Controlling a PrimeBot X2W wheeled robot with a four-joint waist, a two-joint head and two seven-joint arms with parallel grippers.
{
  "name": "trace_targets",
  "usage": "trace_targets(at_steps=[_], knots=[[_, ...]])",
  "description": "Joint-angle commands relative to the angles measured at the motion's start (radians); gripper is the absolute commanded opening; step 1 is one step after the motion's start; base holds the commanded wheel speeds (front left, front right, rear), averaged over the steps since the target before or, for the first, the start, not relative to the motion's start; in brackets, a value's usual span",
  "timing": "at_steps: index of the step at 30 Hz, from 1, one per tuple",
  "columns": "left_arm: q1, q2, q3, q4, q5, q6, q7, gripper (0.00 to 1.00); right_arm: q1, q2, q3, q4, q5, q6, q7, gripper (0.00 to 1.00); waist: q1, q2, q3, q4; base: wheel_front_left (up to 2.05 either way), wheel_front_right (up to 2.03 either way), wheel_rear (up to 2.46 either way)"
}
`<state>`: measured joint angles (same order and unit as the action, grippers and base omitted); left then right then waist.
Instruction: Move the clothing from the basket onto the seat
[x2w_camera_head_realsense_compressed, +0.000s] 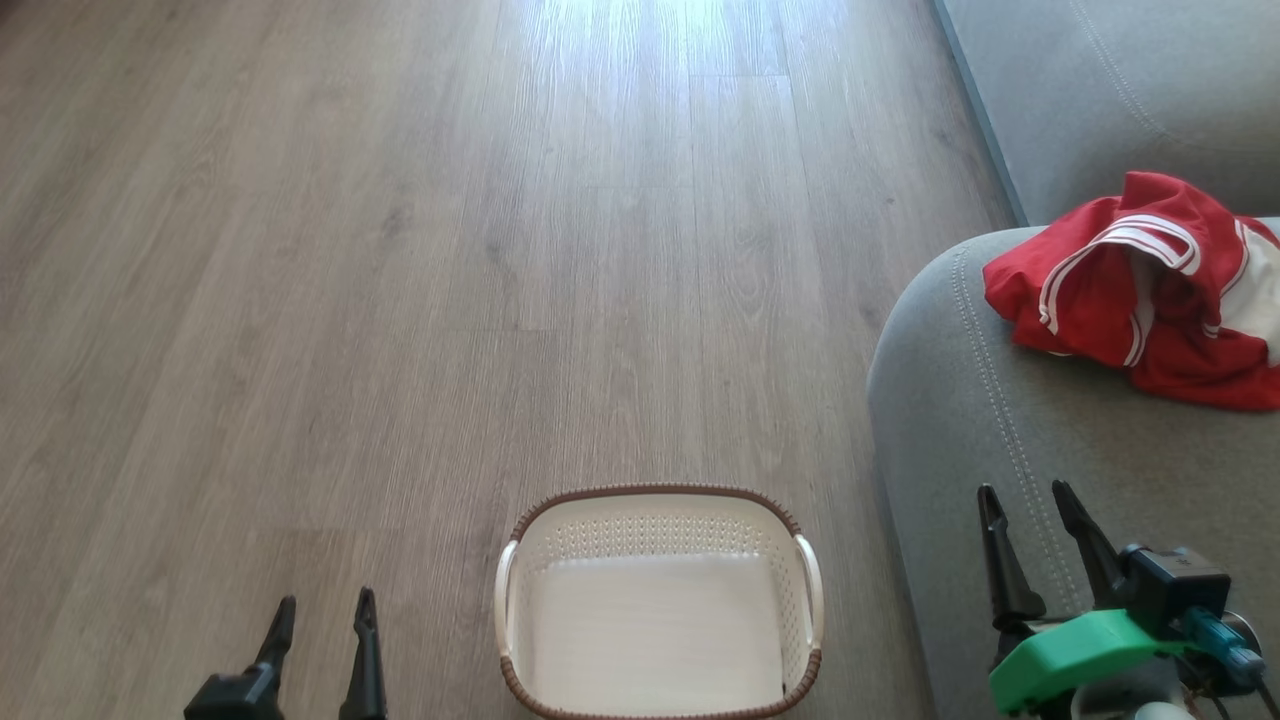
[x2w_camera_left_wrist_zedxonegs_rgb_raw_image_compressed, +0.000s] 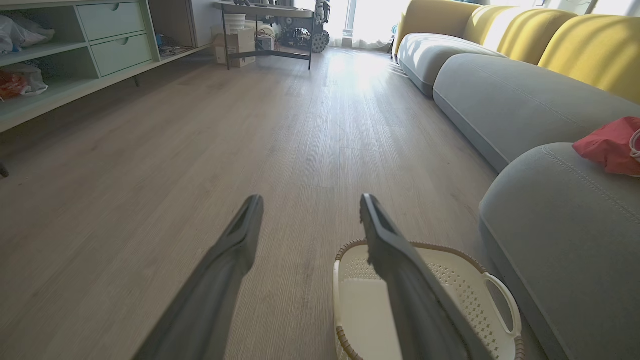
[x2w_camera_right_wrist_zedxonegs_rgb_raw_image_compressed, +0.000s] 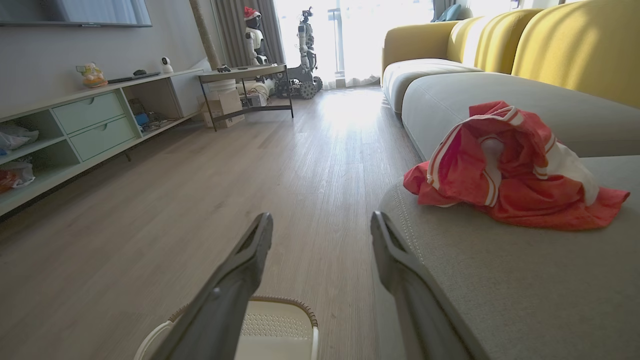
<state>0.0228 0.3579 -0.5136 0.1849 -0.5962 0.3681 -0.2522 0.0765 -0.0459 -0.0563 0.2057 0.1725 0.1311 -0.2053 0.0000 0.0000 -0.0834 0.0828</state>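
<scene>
The red clothing (x2w_camera_head_realsense_compressed: 1150, 290) with white stripes lies crumpled on the grey seat (x2w_camera_head_realsense_compressed: 1000, 420) at the right, also seen as clothing (x2w_camera_right_wrist_zedxonegs_rgb_raw_image_compressed: 505, 165) and clothing (x2w_camera_left_wrist_zedxonegs_rgb_raw_image_compressed: 612, 145). The white basket (x2w_camera_head_realsense_compressed: 810, 600) with its brown rim stands on the floor at the bottom centre, and its inside holds nothing; basket (x2w_camera_left_wrist_zedxonegs_rgb_raw_image_compressed: 480, 295), basket (x2w_camera_right_wrist_zedxonegs_rgb_raw_image_compressed: 280, 325). My left gripper (x2w_camera_head_realsense_compressed: 323, 612) is open at the lower left, to the left of the basket. Over the seat's front edge, well short of the clothing, my right gripper (x2w_camera_head_realsense_compressed: 1025, 497) stands open. Nothing is held by either.
Wood floor (x2w_camera_head_realsense_compressed: 500, 250) stretches ahead and to the left. A second grey cushion (x2w_camera_head_realsense_compressed: 1120, 90) lies beyond the seat, with yellow backrests (x2w_camera_right_wrist_zedxonegs_rgb_raw_image_compressed: 575, 45). A low shelf unit with drawers (x2w_camera_right_wrist_zedxonegs_rgb_raw_image_compressed: 95, 125), a small table (x2w_camera_right_wrist_zedxonegs_rgb_raw_image_compressed: 245, 80) and other robots stand far across the room.
</scene>
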Motion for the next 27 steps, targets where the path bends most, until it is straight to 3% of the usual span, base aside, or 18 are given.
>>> trace_targets(at_steps=[1, 2, 3, 9, 27], knots=[[-0.032, 0.012, 0.045, -0.019, -0.003, -0.006, -0.008, 1.0, -0.036, -0.004, 0.021, -0.026, -0.008, 0.0, -0.005, 1.0, 0.0, 0.0, 0.0, 0.001, 0.0, 0.0, 0.0], [-0.032, 0.011, 0.046, -0.017, -0.003, -0.007, -0.008, 1.0, -0.036, -0.004, 0.021, -0.025, -0.007, 0.0, -0.005, 1.0, 0.0, 0.0, 0.0, 0.001, 0.0, 0.0, 0.0], [0.0, -0.001, 0.003, 0.002, 0.0, 0.0, 0.0, 0.0, 0.0, 0.0, 0.0, 0.005, 0.0, 0.0, 0.0, 0.0, 0.0, 0.0, 0.0, 0.001, 0.0, 0.0, 0.0], [0.027, -0.034, -0.019, 0.075, -0.007, -0.002, 0.007, 0.0, 0.027, 0.003, 0.001, 0.099, 0.01, 0.0, 0.003, 0.0, 0.0, 0.0, 0.001, 0.0, 0.0, 0.0, 0.0], [0.005, -0.071, 0.072, 0.059, -0.156, -0.061, 0.056, 0.0, -0.007, 0.002, -0.008, 0.092, 0.217, 0.0, 0.049, 0.0, 0.0, 0.0, 0.013, -0.012, 0.0, 0.0, 0.0]])
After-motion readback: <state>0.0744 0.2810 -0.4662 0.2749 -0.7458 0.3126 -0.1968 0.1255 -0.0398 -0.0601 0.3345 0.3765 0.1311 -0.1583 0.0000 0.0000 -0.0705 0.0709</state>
